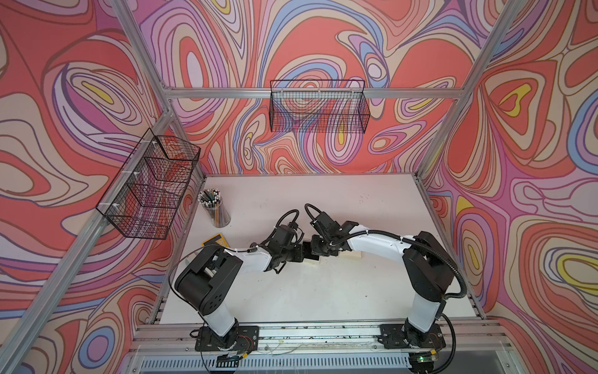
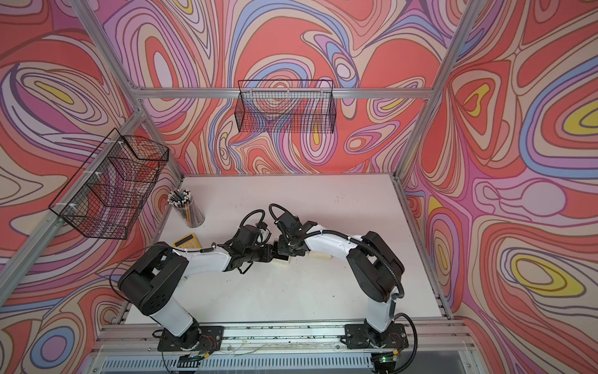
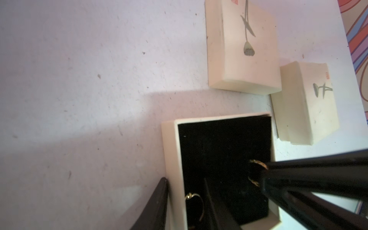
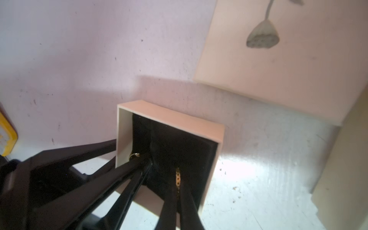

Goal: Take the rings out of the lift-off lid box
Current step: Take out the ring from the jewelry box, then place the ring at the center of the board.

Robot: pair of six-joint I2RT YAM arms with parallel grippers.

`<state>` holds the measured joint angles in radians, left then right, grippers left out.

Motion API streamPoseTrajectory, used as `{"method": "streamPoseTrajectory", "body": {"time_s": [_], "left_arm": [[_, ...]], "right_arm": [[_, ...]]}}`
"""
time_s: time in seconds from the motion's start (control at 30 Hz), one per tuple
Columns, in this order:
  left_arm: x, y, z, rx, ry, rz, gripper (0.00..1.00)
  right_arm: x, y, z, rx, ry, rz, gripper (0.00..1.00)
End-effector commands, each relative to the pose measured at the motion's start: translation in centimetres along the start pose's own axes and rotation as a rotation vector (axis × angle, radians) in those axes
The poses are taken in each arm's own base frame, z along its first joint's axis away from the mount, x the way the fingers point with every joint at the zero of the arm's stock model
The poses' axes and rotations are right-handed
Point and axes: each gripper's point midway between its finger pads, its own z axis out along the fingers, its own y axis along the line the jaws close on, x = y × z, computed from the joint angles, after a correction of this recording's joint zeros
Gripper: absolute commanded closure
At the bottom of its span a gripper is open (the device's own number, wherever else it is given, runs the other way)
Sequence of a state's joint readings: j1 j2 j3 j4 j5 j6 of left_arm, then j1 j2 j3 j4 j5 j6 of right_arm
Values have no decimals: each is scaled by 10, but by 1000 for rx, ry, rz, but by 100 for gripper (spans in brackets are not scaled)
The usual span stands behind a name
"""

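In both top views the arms meet mid-table over the open box (image 1: 312, 261), a cream box (image 1: 351, 255) at its 3 o'clock. Left wrist: the left gripper (image 3: 184, 179) clamps the open box's wall, one ring (image 3: 194, 207) between its fingers. Right wrist: the right gripper (image 4: 178, 191) pinches another ring (image 4: 177, 176) inside.

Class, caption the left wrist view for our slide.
Right gripper pinches a ring inside the open box; another ring nearby.

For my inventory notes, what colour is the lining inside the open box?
Black lining; shows best in the left wrist view.
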<state>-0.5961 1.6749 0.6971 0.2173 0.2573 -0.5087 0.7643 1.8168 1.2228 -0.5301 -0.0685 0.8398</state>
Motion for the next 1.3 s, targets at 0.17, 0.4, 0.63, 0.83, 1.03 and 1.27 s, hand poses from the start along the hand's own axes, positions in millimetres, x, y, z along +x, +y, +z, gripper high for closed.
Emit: {"method": "streamPoseTrajectory", "body": {"time_s": [0.17, 0.4, 0.63, 0.83, 1.03, 1.27], "left_arm": [[48, 35, 9, -142, 165, -25, 71], [48, 36, 10, -152, 169, -22, 72], [27, 18, -10, -117, 110, -15, 60], [4, 6, -41, -119, 33, 21, 55], [-3, 1, -57, -113, -8, 41, 45], [-4, -5, -65, -84, -27, 41, 42]], "right_arm": [[-11, 10, -22, -105, -39, 40, 100], [-13, 4, -25, -111, -42, 57, 100], [-23, -20, -26, -75, -52, 96, 100], [-36, -58, -35, 51, -84, 114, 100], [-58, -115, -56, 158, -155, 170, 100], [-78, -157, -51, 211, -172, 232, 100]]}}
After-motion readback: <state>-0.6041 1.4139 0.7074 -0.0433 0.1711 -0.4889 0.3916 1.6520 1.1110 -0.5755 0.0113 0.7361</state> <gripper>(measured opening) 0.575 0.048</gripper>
